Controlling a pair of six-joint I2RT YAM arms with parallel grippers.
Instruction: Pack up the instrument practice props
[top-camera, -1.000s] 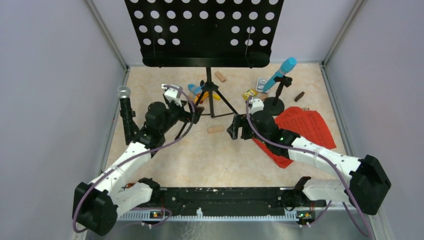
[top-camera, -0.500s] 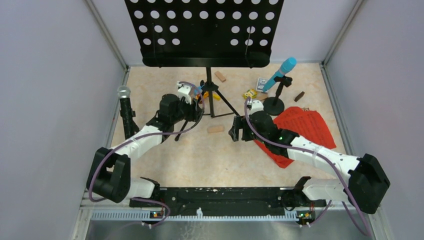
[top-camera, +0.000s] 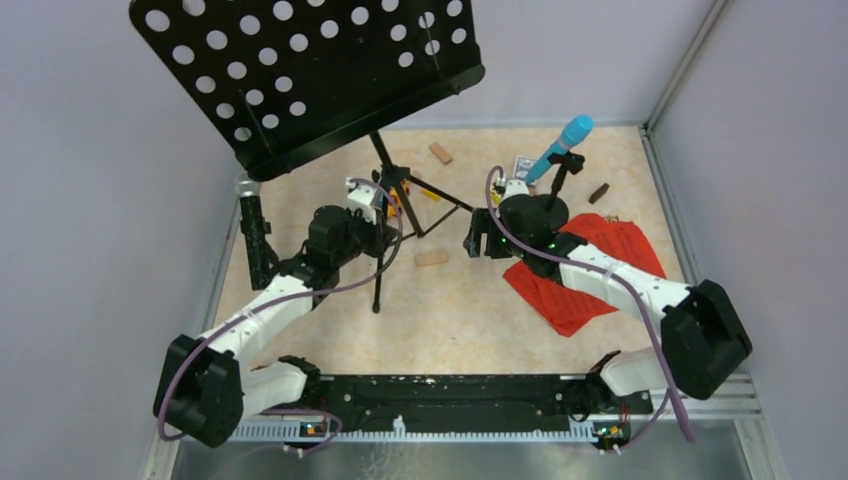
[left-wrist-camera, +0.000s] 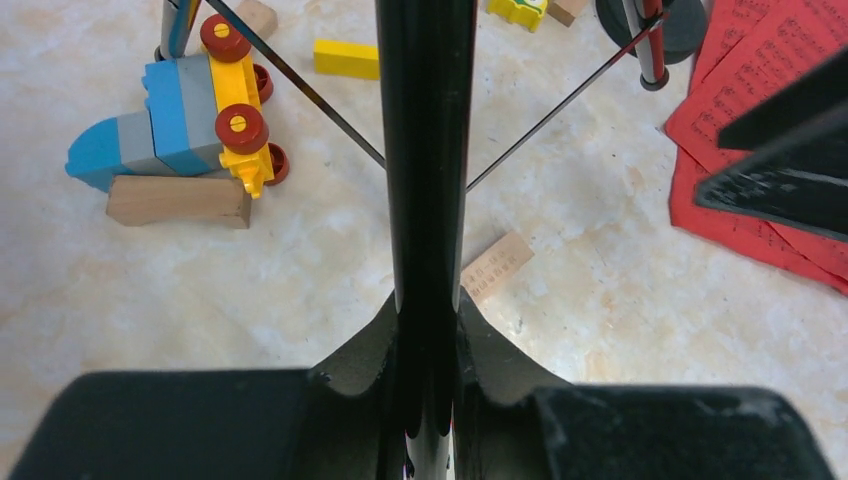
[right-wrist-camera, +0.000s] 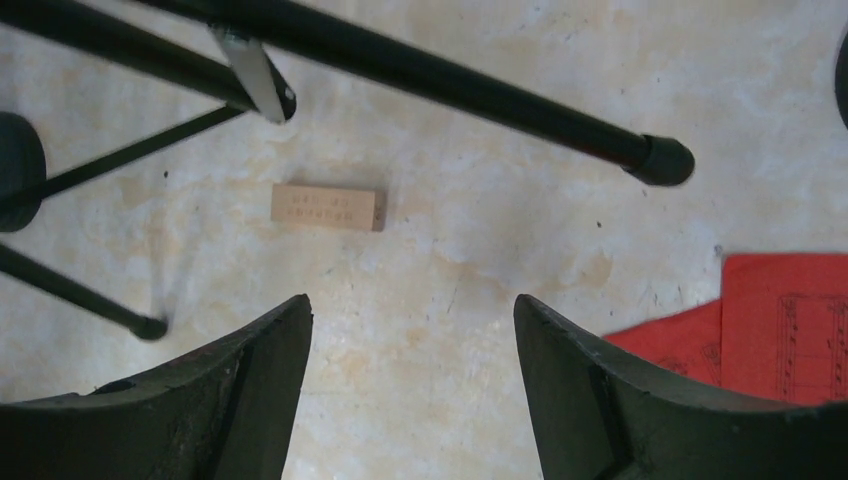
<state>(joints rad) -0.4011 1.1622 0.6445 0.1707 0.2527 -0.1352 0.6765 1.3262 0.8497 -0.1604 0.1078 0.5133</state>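
Music desk (top-camera: 300, 70) has tipped over to the left since a second ago: it now leans with its top toward the left wall (top-camera: 90, 250), no longer square against the far wall. Left claw (left-wrist-camera: 428, 400) has gone from apart to clamped on a black stand tube (left-wrist-camera: 425, 150) of the music desk. Its fingers (left-wrist-camera: 365, 350) press both sides, and thin struts branch off beyond them. Right arm has reached farther in, over the round base of the mic holder (top-camera: 550, 212). Right claw (right-wrist-camera: 410, 380) is apart with nothing between the fingers, above bare bench (top-camera: 450, 320). A tripod foot (right-wrist-camera: 665, 160) lies ahead of it.

Edges and room:
- Walls close the bench on the left, far and right sides.
- The leaning music desk overhangs the black microphone (top-camera: 257, 240), which stands upright just beside the left wall.
- Bare bench shows between the two arms toward the near edge.
- Red pages (top-camera: 590, 270) lie under the right arm, near the right wall.

Counts:
- One music desk.
- Two microphones; the blue microphone (top-camera: 568, 138) sits tilted in the mic holder at far right.
- One round base is seen for sure; the black microphone's base is unclear.
- One loose pile of red pages.
- Three wooden blocks (top-camera: 432, 258) in the top view.
- One toy vehicle (left-wrist-camera: 190, 120) past the left claw.
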